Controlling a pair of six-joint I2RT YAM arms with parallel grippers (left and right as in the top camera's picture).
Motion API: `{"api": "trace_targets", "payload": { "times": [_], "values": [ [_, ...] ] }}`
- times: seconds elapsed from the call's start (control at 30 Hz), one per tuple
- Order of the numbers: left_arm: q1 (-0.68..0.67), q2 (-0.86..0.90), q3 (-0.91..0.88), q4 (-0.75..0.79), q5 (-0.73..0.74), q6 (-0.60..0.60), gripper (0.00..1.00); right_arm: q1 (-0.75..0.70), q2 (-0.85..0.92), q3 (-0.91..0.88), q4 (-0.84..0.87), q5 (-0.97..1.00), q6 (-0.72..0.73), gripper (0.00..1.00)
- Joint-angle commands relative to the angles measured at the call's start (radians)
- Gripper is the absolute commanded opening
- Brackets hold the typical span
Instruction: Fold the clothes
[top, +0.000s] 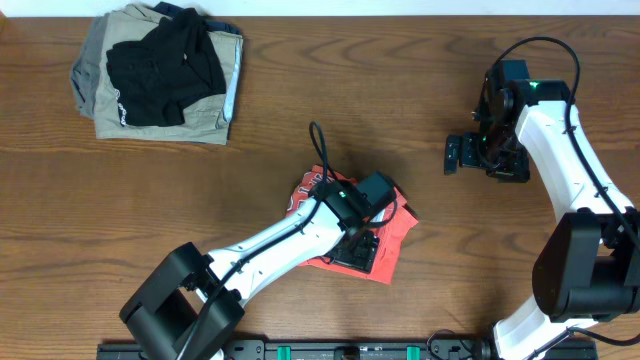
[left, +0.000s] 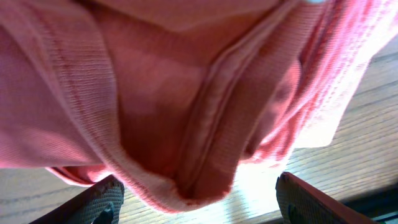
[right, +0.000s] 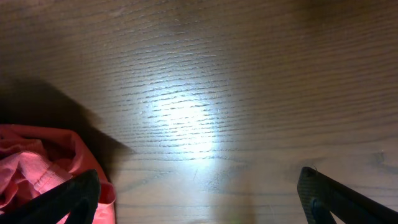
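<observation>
The T-shirt (top: 403, 222) lies bunched on the bench (top: 300, 110), at the middle near the front edge. The left fingers (left: 93, 202) sit over it. The right fingers (right: 68, 199) are well apart to its right, further back. At the back left corner, a loose garment (top: 160, 65) lies on a folded pile (top: 215, 118).

Shirt (left: 155, 93) is soft matt knit cloth with stitched seams; desk (right: 249, 74) is grainy wood, kinda shiny under the light.

text: none legible | T-shirt (top: 402, 222) lettering: too small
</observation>
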Motion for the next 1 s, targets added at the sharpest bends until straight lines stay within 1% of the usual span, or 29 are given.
{"api": "trace_targets", "payload": {
  "times": [0.0, 0.17, 0.23, 0.27, 0.37, 0.43, 0.47, 0.5, 0.53, 0.67, 0.87, 0.97],
  "values": [
    [0.001, 0.006, -0.008, 0.007, -0.010, 0.014, 0.80, 0.013, -0.018, 0.012, -0.001, 0.011, 0.011, 0.99],
    [0.001, 0.006, -0.008, 0.008, -0.086, 0.015, 0.79, 0.013, -0.018, 0.012, -0.001, 0.011, 0.011, 0.99],
    [0.001, 0.006, -0.008, 0.010, -0.090, 0.019, 0.71, 0.013, -0.018, 0.012, -0.001, 0.011, 0.011, 0.99],
    [0.001, 0.006, -0.008, 0.010, -0.090, 0.019, 0.66, 0.013, -0.018, 0.012, -0.001, 0.011, 0.011, 0.99],
    [0.001, 0.006, -0.008, 0.011, -0.094, 0.023, 0.41, 0.011, -0.018, 0.012, -0.001, 0.011, 0.011, 0.99],
    [0.001, 0.006, -0.008, 0.012, -0.103, 0.022, 0.30, 0.011, -0.018, 0.012, -0.001, 0.011, 0.011, 0.99],
    [0.001, 0.006, -0.007, 0.012, -0.104, 0.022, 0.23, 0.012, -0.018, 0.012, -0.001, 0.011, 0.011, 0.99],
    [0.001, 0.006, -0.007, 0.011, -0.104, 0.022, 0.13, 0.012, -0.018, 0.012, -0.001, 0.011, 0.011, 0.99],
    [0.001, 0.006, -0.006, 0.010, -0.104, 0.022, 0.06, 0.012, -0.018, 0.012, -0.001, 0.011, 0.011, 0.99],
    [0.001, 0.002, 0.013, -0.017, -0.100, 0.021, 0.06, 0.013, -0.018, 0.012, -0.001, 0.011, 0.011, 0.99],
    [0.001, -0.053, 0.119, -0.177, -0.100, 0.021, 0.06, 0.012, -0.018, 0.012, -0.001, 0.011, 0.011, 0.99],
    [0.001, -0.091, 0.146, -0.195, -0.051, 0.018, 0.06, 0.012, -0.018, 0.012, -0.001, 0.011, 0.011, 0.99]
  ]
}}
